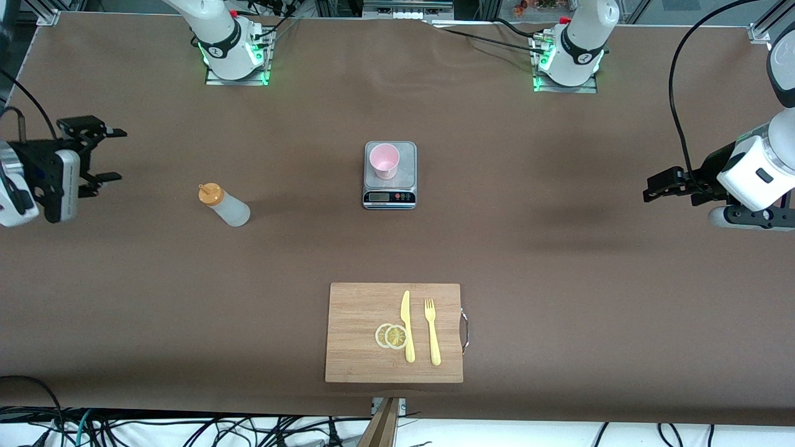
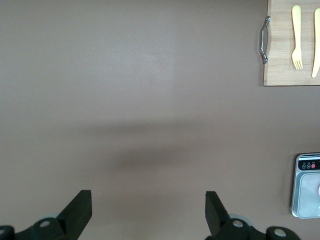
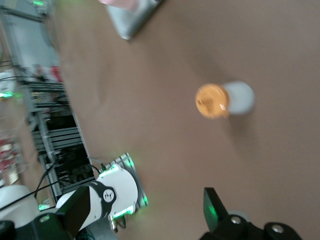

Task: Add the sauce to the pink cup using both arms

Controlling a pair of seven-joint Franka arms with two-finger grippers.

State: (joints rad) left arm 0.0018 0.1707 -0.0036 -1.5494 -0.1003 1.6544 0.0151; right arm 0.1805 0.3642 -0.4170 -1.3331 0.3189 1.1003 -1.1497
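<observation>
Nearest you, low in the middle of the frame, is the wooden board (image 1: 372,332) with a knife (image 1: 407,326), a fork (image 1: 432,332) and two lemon slices (image 1: 391,336). In the middle sits the scale (image 1: 389,197) – the pink cup (image 1: 384,161) stands on it. The sauce (image 1: 223,204) stands at middle left. Your right gripper (image 1: 102,155) is moving at the left edge, fingers wide, holding nothing. Your left gripper (image 1: 655,189) waits at the right edge – wide too, holding nothing.

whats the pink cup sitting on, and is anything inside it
The pink cup stands on a small kitchen scale, on its steel plate above the display. Its visible inside looks empty; the plate directly beneath the cup is covered.
</observation>
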